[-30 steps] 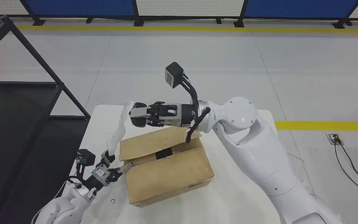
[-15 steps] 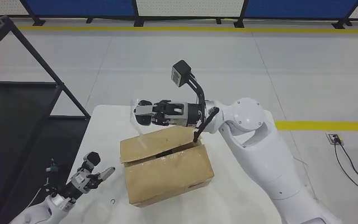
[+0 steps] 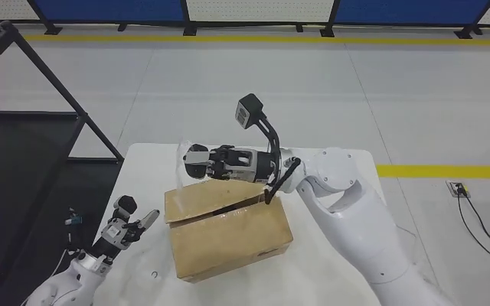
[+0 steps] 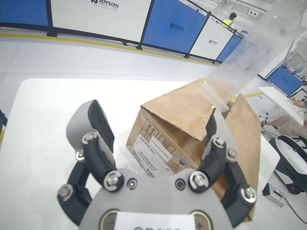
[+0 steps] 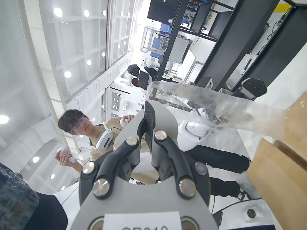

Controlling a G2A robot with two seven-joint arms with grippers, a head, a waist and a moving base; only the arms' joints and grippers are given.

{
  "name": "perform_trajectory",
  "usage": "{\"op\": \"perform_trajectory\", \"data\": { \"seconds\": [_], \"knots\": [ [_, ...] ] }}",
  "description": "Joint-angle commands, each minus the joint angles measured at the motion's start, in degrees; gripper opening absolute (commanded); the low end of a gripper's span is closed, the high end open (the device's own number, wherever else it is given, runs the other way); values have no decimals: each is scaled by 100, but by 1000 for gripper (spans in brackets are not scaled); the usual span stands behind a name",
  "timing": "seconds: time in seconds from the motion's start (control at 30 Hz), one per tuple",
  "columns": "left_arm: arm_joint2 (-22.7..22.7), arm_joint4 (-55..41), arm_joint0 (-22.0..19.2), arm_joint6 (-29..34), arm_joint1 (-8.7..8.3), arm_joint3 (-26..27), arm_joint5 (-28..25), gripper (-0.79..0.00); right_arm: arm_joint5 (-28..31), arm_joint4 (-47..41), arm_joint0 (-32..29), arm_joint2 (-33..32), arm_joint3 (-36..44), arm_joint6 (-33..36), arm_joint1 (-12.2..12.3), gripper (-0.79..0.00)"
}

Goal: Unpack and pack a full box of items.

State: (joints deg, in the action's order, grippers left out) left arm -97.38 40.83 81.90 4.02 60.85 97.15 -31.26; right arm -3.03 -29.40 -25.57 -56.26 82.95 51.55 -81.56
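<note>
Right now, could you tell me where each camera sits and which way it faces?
Top view: overhead, looking down on table and box; both arms show.
Left wrist: over the table, facing the box; open left tool.
Right wrist: above the box, facing outward; right tool grips clear strip.
All share the box.

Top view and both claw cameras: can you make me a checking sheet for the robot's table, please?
Surface: white table, rounded corners.
Job's things: cardboard box, top flaps partly open; clear plastic film stretched from the box to the right claw.
Clutter: one tiny round mark beside the box, too small to tell.
Claws: right claw shut on the clear plastic film above the box; left claw open, holding nothing, beside the box.
Cables: floor cable by a socket, away from the table.
Surroundings: fence panels, yellow floor line, black frame.
</note>
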Motion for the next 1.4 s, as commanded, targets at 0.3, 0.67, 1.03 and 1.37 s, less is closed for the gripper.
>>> {"op": "perform_trajectory", "data": {
  "seconds": [0.3,0.67,1.03,1.37],
  "knots": [
    [253,119,-247,-127,38,-190,179,0,42,24,-565,-53,500,-396,21,-785],
    [347,137,-384,-47,47,-244,142,0,79,138,-1055,-129,902,-610,58,-785],
    [403,138,-396,-75,57,-286,90,0,347,0,-1306,-43,907,-855,17,-785],
    [425,293,-245,-324,65,16,-136,0,528,-163,-1337,79,756,-953,-52,-785]
  ]
}}
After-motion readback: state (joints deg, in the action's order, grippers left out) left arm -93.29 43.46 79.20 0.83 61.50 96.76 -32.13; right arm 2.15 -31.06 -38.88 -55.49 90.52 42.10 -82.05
